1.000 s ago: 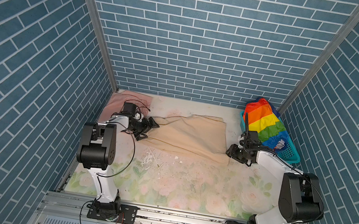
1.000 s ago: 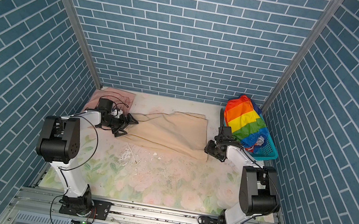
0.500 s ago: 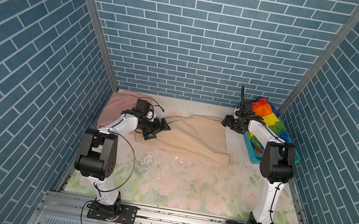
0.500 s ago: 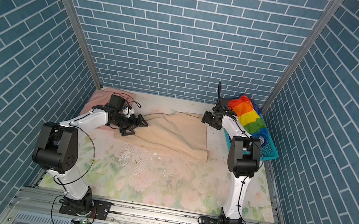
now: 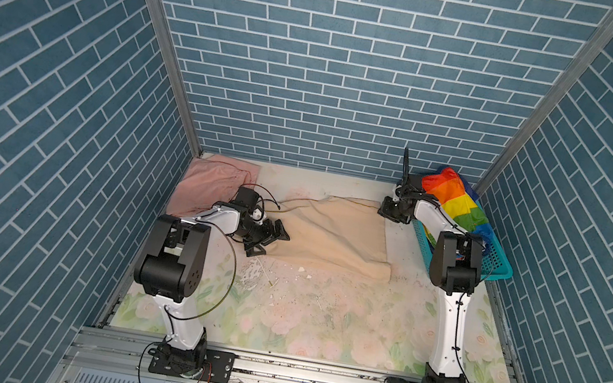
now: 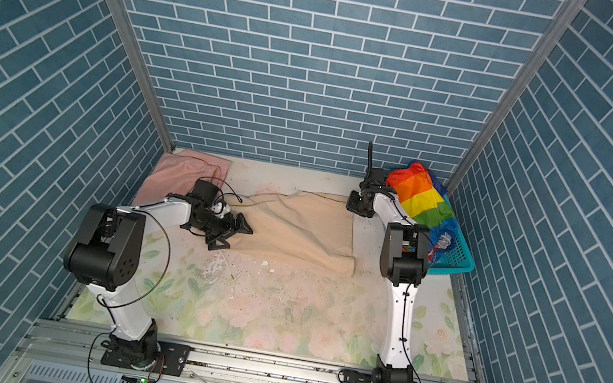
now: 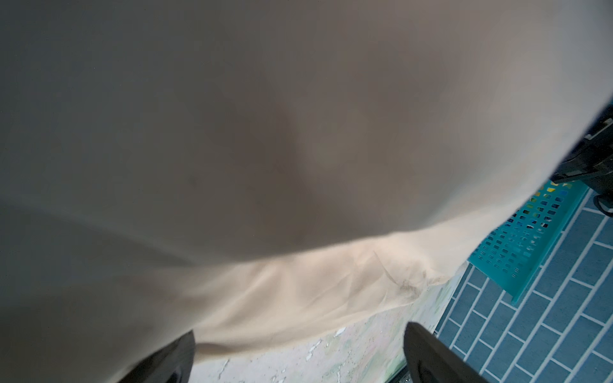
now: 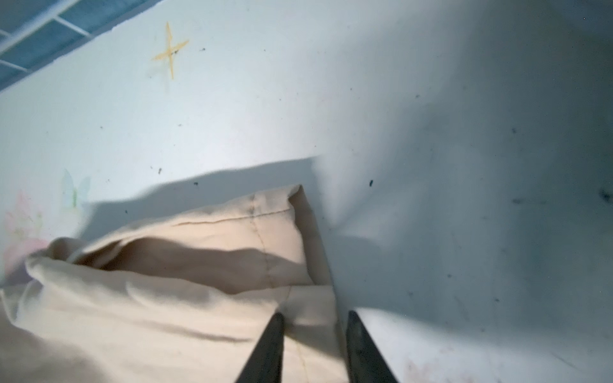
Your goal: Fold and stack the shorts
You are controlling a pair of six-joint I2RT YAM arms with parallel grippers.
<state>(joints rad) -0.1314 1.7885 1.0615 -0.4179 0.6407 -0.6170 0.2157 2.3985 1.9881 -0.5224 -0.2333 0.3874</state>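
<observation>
The pink shorts [image 5: 213, 185] lie folded in the far left corner of the surface [image 5: 317, 321]. Just beside them the left pincer [image 5: 271, 242] sits low at the left edge of the beige shorts [image 5: 335, 235], jaws spread wide and holding nothing. In the left wrist view its fingers [image 7: 431, 358] stand well apart with beige cloth filling most of the frame. The beige shorts lie spread across the far middle of the surface, a thin drawstring trailing from the near edge. At their far right corner the right pincer [image 8: 313, 318] points down with its jaws drawn narrow and the hem between them – whether they pinch it I cannot tell. Further right, the rainbow shorts [image 5: 451, 196] are heaped in the teal basket [image 5: 498, 271].
</observation>
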